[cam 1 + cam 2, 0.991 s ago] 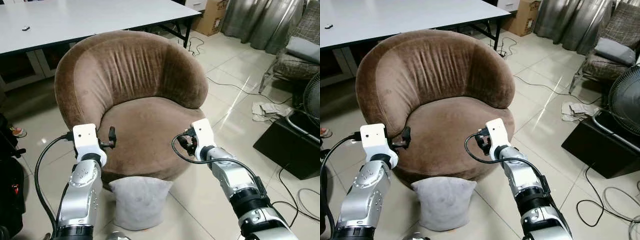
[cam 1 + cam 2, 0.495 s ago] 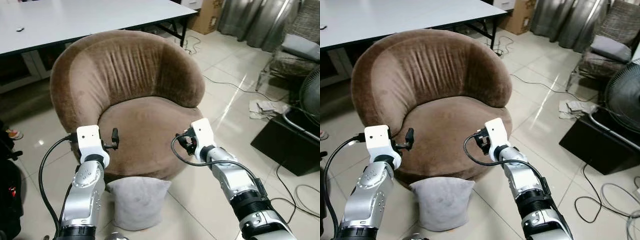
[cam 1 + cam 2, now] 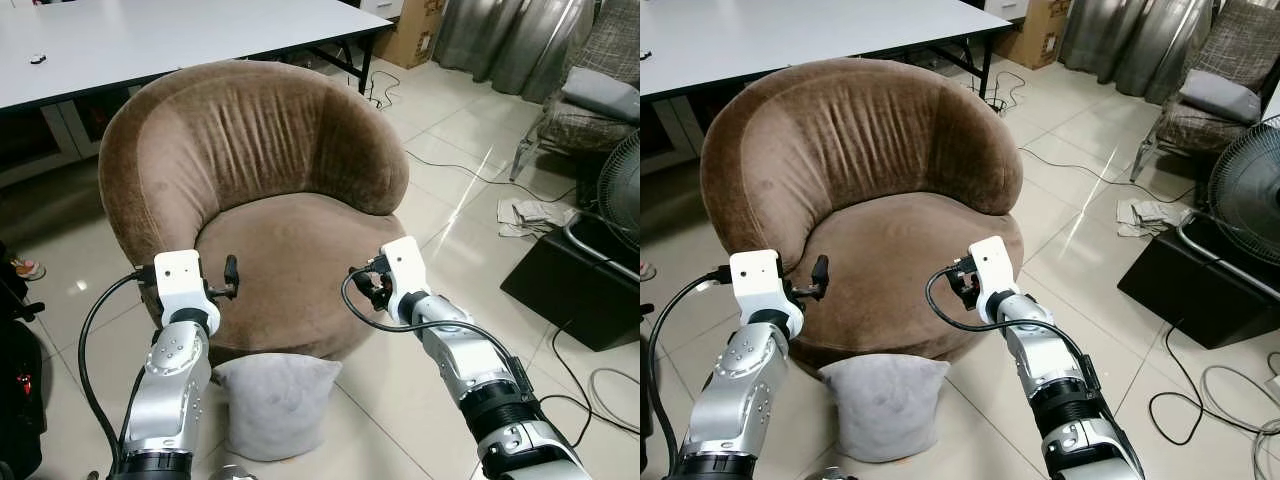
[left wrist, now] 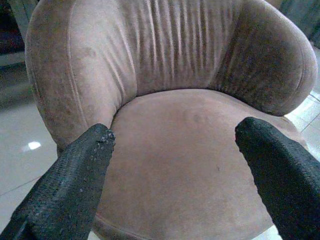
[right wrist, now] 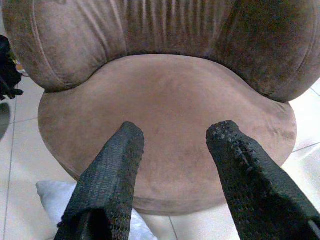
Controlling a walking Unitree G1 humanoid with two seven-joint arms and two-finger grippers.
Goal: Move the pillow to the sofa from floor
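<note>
Left eye view: a grey pillow (image 3: 275, 403) stands on the tiled floor (image 3: 420, 400), leaning against the front base of a round brown sofa (image 3: 255, 190), between the two raised arms and below them. Left end effector (image 4: 175, 150) hovers near the seat's front left edge with its fingers (image 4: 75, 175) spread wide and nothing between them; right end effector (image 5: 172, 150) hovers by the seat's front right edge, fingers (image 5: 110, 180) moderately apart and also empty. Both point toward the seat cushion rather than down at the pillow, so the posture reads as an approach stance, with the pillow not yet addressed; the grasp is judged still to come. In the right wrist view a pale corner of the pillow shows beneath the seat rim. Open room: the seat is bare and broad, bounded by a high curved backrest behind and at both sides, so the only free entry for the pillow is over the low front edge. Floor to either side of the pillow is open tile. Obstacles lie well apart: a white bench (image 3: 150, 40) behind the sofa, a black box (image 3: 575, 290) and loose cables (image 3: 590, 390) on the floor to the right, a fan (image 3: 1245, 190) at the far right edge.
</note>
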